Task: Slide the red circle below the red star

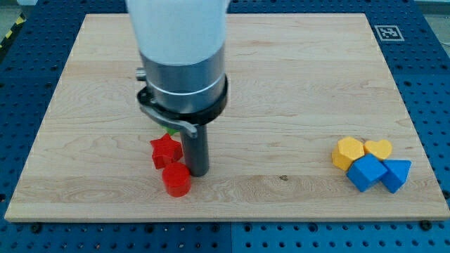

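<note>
Camera view: one picture, looking down at a wooden desk [281, 91] on a blue base with holes [429, 84].
Arm: a big white and grey tube comes down from the far side, left of the middle. A dark rod sticks out of its bottom.
My tip [197, 173]: it sits on the desk, just to the right of the two red blocks. It is touching, or very nearly touching, the red circle's upper right side.
Jaws: there are none to see, only the rod, so I cannot tell wide or narrow. Nothing is held.
Red star [166, 150]: it lies near the front, left of the middle, close on the rod's left side.
Red circle [176, 180]: it lies just in front of the red star and a bit to the right. The two look like they touch.
Green bit [171, 131]: a small green thing peeks out behind the star, mostly hidden by the arm. I cannot tell its shape.
Right group: four blocks sit packed together near the front right.
Yellow block [348, 152]: far left of the group, with many sides.
Yellow heart [379, 148]: to its right.
Blue cube [366, 172]: in front of the yellow ones.
Blue triangle [396, 173]: right beside the cube.
Tag [387, 31]: a small black and white square at the far right corner.
</note>
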`<state>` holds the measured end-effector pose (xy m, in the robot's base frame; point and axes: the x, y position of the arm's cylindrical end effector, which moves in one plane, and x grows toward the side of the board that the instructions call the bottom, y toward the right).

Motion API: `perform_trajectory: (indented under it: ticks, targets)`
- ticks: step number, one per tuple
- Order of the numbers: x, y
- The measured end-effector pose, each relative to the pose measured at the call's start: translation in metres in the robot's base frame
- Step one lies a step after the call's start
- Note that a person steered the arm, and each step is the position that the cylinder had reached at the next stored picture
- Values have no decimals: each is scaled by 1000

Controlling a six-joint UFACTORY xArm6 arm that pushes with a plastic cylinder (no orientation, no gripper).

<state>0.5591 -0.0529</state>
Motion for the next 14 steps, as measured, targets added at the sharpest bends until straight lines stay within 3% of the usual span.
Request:
perform_trajectory:
  ticks: [6,8,12,14]
  targets:
    - [0,21]
    - [25,2]
    - [25,-14]
    - [25,59]
